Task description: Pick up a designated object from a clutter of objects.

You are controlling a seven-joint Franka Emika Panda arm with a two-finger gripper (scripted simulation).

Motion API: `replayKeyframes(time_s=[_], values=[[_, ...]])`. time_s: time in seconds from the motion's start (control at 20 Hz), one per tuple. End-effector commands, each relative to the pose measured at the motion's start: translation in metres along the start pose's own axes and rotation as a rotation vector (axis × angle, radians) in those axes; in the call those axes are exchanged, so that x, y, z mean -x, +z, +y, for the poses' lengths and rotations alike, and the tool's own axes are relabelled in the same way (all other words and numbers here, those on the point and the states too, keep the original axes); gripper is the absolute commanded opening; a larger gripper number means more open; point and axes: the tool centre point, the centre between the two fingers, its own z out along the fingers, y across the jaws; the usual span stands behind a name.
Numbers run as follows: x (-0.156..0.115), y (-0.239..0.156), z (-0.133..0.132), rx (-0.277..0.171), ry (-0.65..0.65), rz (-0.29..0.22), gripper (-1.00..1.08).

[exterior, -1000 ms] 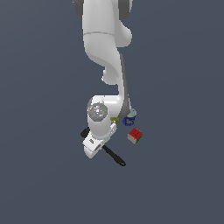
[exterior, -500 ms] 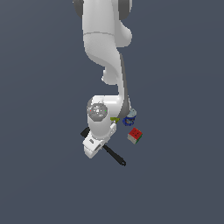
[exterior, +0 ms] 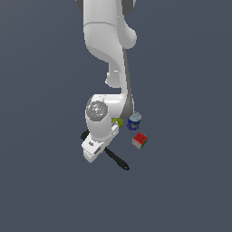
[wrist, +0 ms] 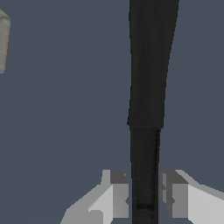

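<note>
A flat, dark slate-grey table (exterior: 41, 181) fills the whole background, with no edges in sight. The white Panda arm (exterior: 108, 45) reaches down from the top of the exterior view and bends low over a small cluster of items. Its wrist hides the middle of the black spatula (exterior: 118, 161), so that only the long thin handle shows, running out toward the exterior view's right, and a dark tip (exterior: 84, 134) pokes out on the other side of the wrist. In the wrist view the spatula (wrist: 148, 87) lies straight between the two pale fingers (wrist: 116, 194) of the claw (wrist: 144, 197). The fingers stand close on either side of the narrow handle, with thin slivers of gap showing; whether they already press on it cannot be told. Just beside the wrist sits the small yellow-green lumpy item (exterior: 118, 121), partly covered. Next to it, toward the exterior view's right, stands the short blue can (exterior: 134, 122) with its white top. The red-green-white cube (exterior: 140, 140) lies near the can, apart from it and beside the spatula's handle.
</note>
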Motion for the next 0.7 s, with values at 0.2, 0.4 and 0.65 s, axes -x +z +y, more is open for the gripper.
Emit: replayKeyframes(time_s=[0.2, 0.4, 0.65], values=[[0.011, -0.054, 0.016, 0.002, 0.0, 0.001, -1.0], [0.019, -0.097, 0.028, 0.001, -0.001, 0.002, -1.0], [0.03, -0.154, 0.045, 0.001, -0.002, 0.003, -1.0]])
